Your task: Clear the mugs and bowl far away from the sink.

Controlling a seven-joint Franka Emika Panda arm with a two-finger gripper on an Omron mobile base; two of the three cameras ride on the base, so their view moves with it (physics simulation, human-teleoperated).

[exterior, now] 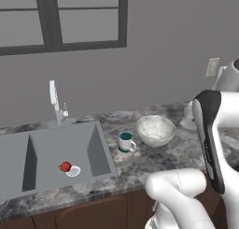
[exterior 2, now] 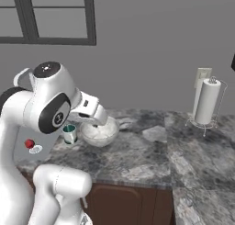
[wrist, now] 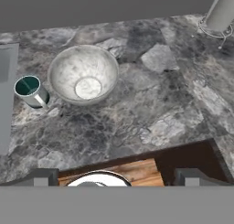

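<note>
in the left base view, starting at the left, the red fruit (exterior: 65,166) lies down in the basin of the sink (exterior: 88,151), beside the drain. just past the sink's right rim the white mug (exterior: 126,142) stands upright on the marbled surface (exterior: 154,160), teal inside showing, and the bowl (exterior: 155,130) sits right beside it, further from the sink.

the hand view looks down on the same pair. the white mug (wrist: 30,91) is at the left, next to the sink's edge (wrist: 6,99), and the bowl (wrist: 83,75) is close to its right, upright and empty. the fingers (wrist: 114,176) stand wide apart and hold nothing; both tips rise at the bottom of that view, above the front edge of the surface, well apart from either item.

so both the bowl and the white mug lie ahead of the fingers and off to the left, the bowl nearer to their line. my guess is that the hand must go forward and down, and leftward, to reach either. the red fruit in the basin lies further left again. far right stands a paper towel roll (wrist: 222,10).
</note>
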